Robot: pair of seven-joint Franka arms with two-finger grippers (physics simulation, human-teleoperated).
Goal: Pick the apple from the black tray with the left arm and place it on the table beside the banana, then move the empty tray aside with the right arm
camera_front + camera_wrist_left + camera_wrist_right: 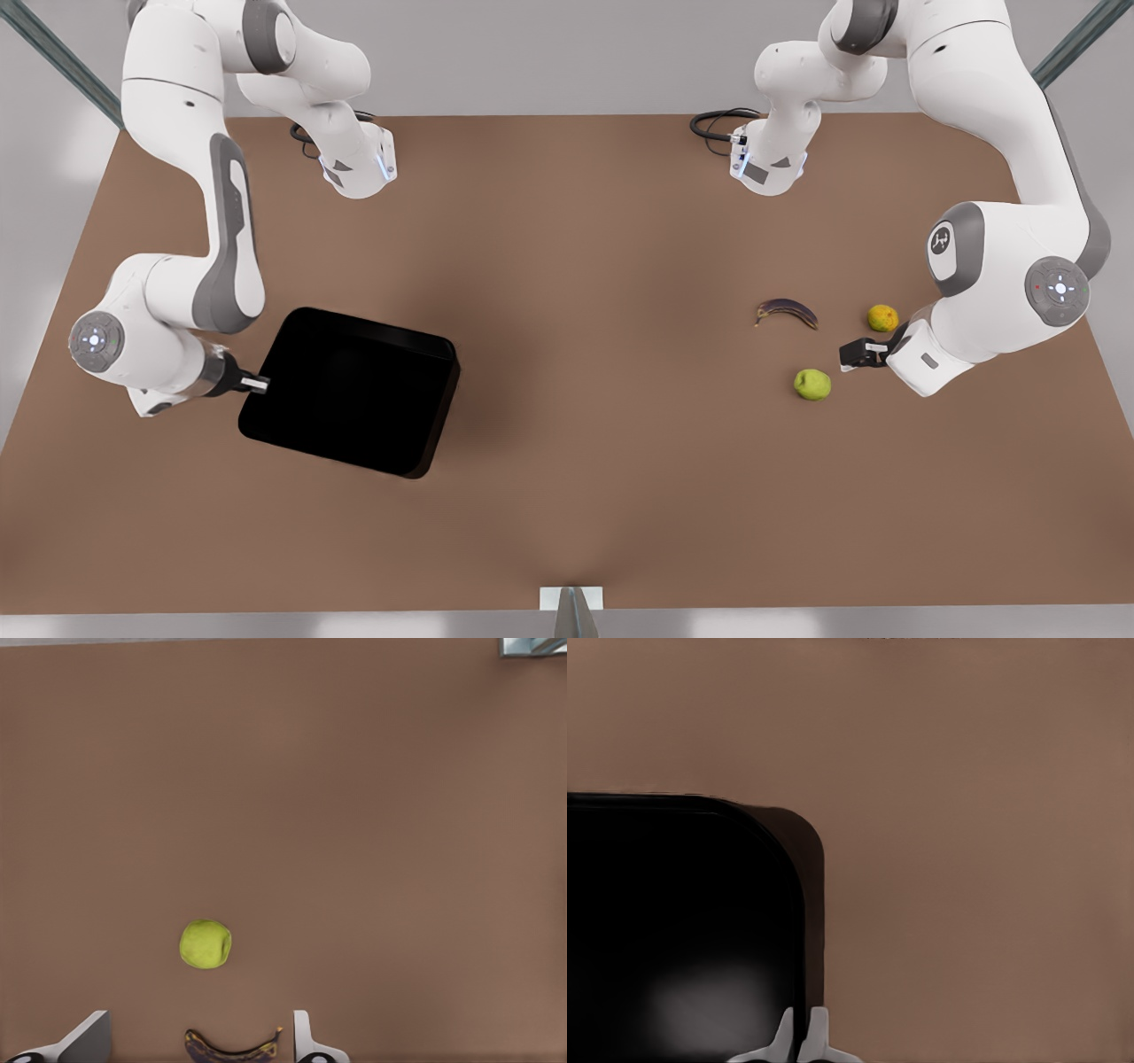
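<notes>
Tray [682, 930] wall between right hand [803, 1036] fingers.

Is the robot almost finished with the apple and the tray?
Nearly. The apple already sits on the table near the banana, and the left gripper is open beside it, holding nothing. The right gripper is shut on the wall of the black tray, which is empty, at the front view's left. What may be left is letting the tray go.

Pale grey floor [549, 53] surrounds the scene. Dark metal struts cross upper left [62, 62] and upper right [1076, 40]. Soft, even lighting; faint shadows.
</notes>
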